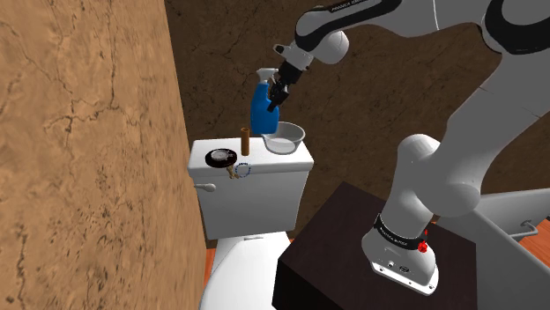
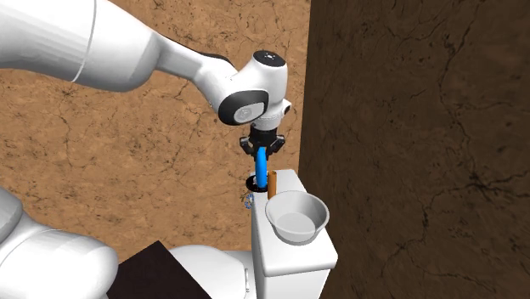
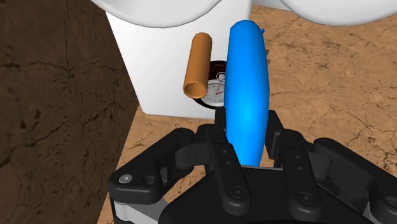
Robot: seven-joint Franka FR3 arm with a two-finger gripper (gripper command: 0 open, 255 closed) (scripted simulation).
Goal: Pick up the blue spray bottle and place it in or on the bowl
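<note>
I have the blue plastic spray bottle [image 1: 261, 109] clamped in the black two-finger hand [image 1: 275, 100]. In the wrist view both fingers [image 3: 224, 159] press against its sides, and the blue body runs straight out from between them, away from the palm. The grip sits high on the bottle, just under the pale spray head. The bottle hangs upright below the hand, over the top of the white toilet cistern [image 1: 256, 189]. I cannot tell whether its base touches the lid or floats just above it.

The grey round bowl [image 1: 287, 146] sits on the cistern lid below the hand, just beside the bottle, on the side nearer the arm's stand. From the second exterior view the bowl [image 2: 321, 222] is open and upright, lower than the hand [image 2: 262, 146] and closer to that camera than the bottle [image 2: 262, 161].

On the bottle's other side stands a brown upright cylinder [image 1: 246, 141], close to the bottle. In the wrist view it [image 3: 198, 65] lies just beside the blue body [image 3: 248, 89]. Beyond it is a black-rimmed round dial with a white face [image 3: 216, 89], lying flat on the lid [image 1: 220, 158].

The dark box stand [image 1: 344, 255] carries the white arm, well below and behind the hand. A cracked tan wall rises beside the cistern
</note>
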